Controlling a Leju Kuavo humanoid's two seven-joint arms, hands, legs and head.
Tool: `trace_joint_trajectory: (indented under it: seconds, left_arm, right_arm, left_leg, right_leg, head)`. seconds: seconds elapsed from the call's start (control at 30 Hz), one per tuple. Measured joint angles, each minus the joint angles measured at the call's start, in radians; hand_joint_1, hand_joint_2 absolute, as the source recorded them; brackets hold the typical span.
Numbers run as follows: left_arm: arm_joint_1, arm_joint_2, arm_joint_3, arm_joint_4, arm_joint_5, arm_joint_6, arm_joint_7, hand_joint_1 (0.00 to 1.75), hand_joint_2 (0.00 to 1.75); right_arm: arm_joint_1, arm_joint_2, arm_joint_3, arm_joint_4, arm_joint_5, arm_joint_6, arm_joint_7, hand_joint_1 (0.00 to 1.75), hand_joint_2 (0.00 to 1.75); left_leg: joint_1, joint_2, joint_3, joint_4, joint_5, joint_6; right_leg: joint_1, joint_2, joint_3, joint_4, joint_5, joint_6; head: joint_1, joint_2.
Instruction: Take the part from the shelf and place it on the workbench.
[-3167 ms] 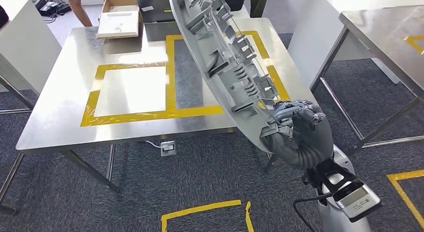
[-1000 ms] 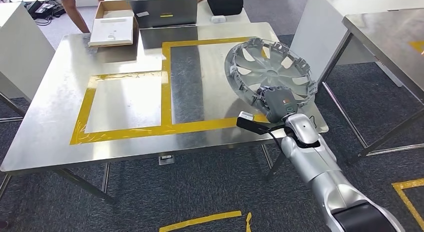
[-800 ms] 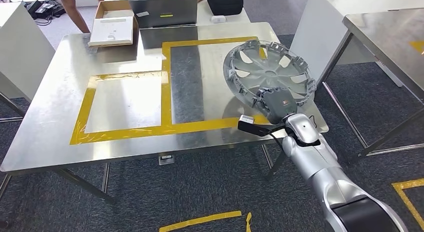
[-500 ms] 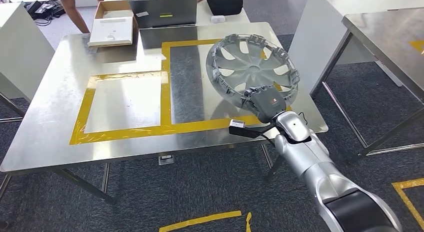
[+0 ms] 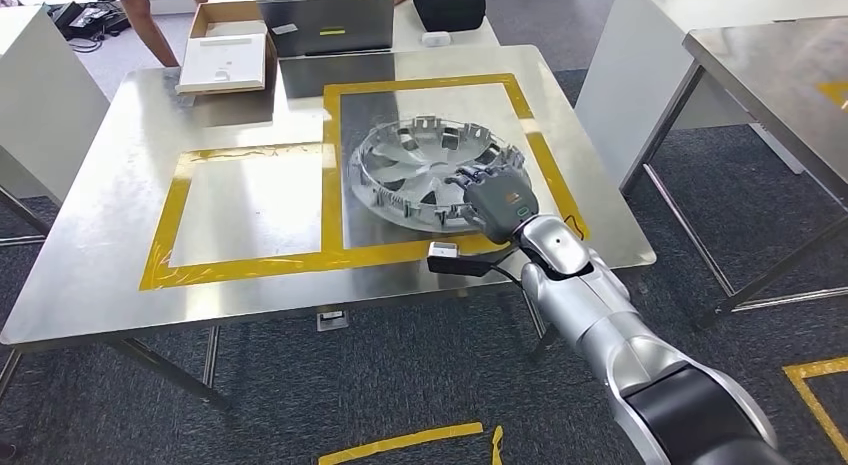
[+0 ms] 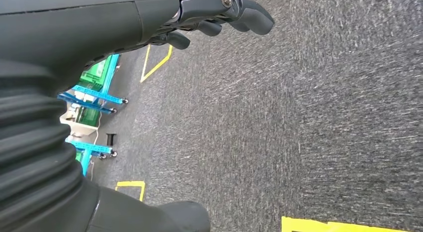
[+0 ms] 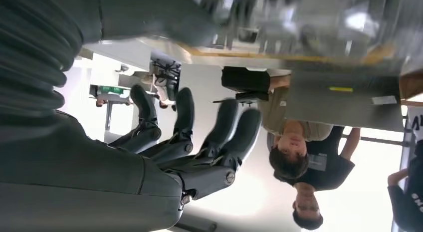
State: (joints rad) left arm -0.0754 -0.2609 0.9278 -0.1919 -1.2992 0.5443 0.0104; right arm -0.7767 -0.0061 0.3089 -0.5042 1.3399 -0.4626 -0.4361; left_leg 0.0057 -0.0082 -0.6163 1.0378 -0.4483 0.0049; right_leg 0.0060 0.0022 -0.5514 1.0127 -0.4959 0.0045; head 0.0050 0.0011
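The left hand [image 6: 219, 12] hangs over grey carpet [image 6: 309, 122], fingers loosely curled on nothing; on the steel workbench [image 5: 120, 245] a white box [image 5: 228, 57] sits far beyond and left of the right hand; the silver wheel cover [image 5: 425, 173] lies hollow side up inside the yellow tape rectangle [image 5: 331, 165], just left of the right hand [image 5: 495, 200], which lies over its near-right rim; whether the fingers grip the rim I cannot tell; a person [image 7: 299, 157] stands beyond the bench.
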Motion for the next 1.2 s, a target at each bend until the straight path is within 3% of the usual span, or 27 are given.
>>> trace_joint_trajectory:
  seconds: [0.1,0.67,0.9,0.97,1.07,1.1,1.13,1.17,1.2]
  left_arm:
    - [0.000,0.000,0.000,0.000,-0.007,-0.012,0.000,0.00,0.00]
    - [0.000,0.000,0.000,0.000,0.003,-0.053,0.000,0.00,0.00]
    - [-0.001,0.000,0.001,0.000,0.013,-0.061,0.000,0.00,0.00]
    - [-0.002,0.000,0.001,0.000,0.013,-0.061,0.000,0.00,0.00]
    - [-0.002,0.000,0.001,0.000,0.013,-0.060,0.000,0.00,0.00]
    - [-0.002,0.000,0.001,0.000,0.013,-0.059,0.000,0.00,0.00]
    - [-0.002,0.000,0.001,0.000,0.012,-0.059,0.000,0.00,0.00]
    - [-0.002,0.000,0.001,0.000,0.012,-0.059,0.000,0.00,0.00]
    - [-0.002,-0.001,0.001,0.000,0.012,-0.059,0.000,0.00,0.00]
  right_arm:
    - [-0.008,0.005,0.001,0.007,-0.004,-0.002,0.000,0.00,1.75]
    - [-0.015,0.011,0.001,0.016,-0.014,0.000,0.001,0.00,1.75]
    - [-0.029,0.023,0.002,0.022,-0.013,0.004,0.000,0.00,1.75]
    - [-0.035,0.024,0.002,0.023,-0.013,0.004,0.000,0.00,1.75]
    - [-0.038,0.025,0.005,0.028,-0.012,0.006,0.001,0.00,1.75]
    - [-0.038,0.025,0.007,0.031,-0.012,0.007,0.001,0.00,1.75]
    - [-0.038,0.025,0.008,0.034,-0.012,0.009,0.002,0.00,1.75]
    - [-0.038,0.025,0.009,0.036,-0.012,0.010,0.002,0.00,1.75]
    - [-0.039,0.025,0.010,0.037,-0.012,0.010,0.003,0.00,1.75]
  left_leg:
    - [0.000,-0.001,0.000,0.000,0.000,0.000]
    - [0.000,0.000,0.001,0.000,0.000,-0.001]
    - [-0.002,0.002,0.001,-0.002,0.004,0.011]
    - [0.004,0.005,0.004,-0.014,0.014,0.020]
    - [0.007,0.008,0.000,-0.020,0.022,0.023]
    - [0.008,0.009,-0.003,-0.019,0.024,0.021]
    - [0.011,0.009,-0.006,-0.018,0.026,0.017]
    - [0.014,0.009,-0.010,-0.015,0.028,0.013]
    - [0.018,0.009,-0.014,-0.012,0.031,0.008]
  right_leg:
    - [0.000,0.000,0.000,0.000,0.000,0.000]
    - [0.000,0.000,0.000,0.000,0.000,0.000]
    - [-0.006,0.001,0.001,0.000,0.003,0.011]
    - [-0.007,0.001,-0.016,0.040,-0.030,0.017]
    - [-0.014,0.001,-0.093,0.220,-0.128,0.031]
    - [-0.018,0.001,-0.112,0.267,-0.142,0.034]
    - [-0.022,0.001,-0.115,0.280,-0.137,0.038]
    - [-0.026,0.001,-0.098,0.252,-0.113,0.041]
    - [-0.030,0.000,-0.063,0.188,-0.078,0.045]
  head:
    - [0.000,0.000]
    - [0.000,0.000]
    - [0.000,0.000]
    - [0.004,0.000]
    - [0.008,0.000]
    - [0.008,0.000]
    - [0.008,0.000]
    - [0.008,0.000]
    - [0.008,0.000]
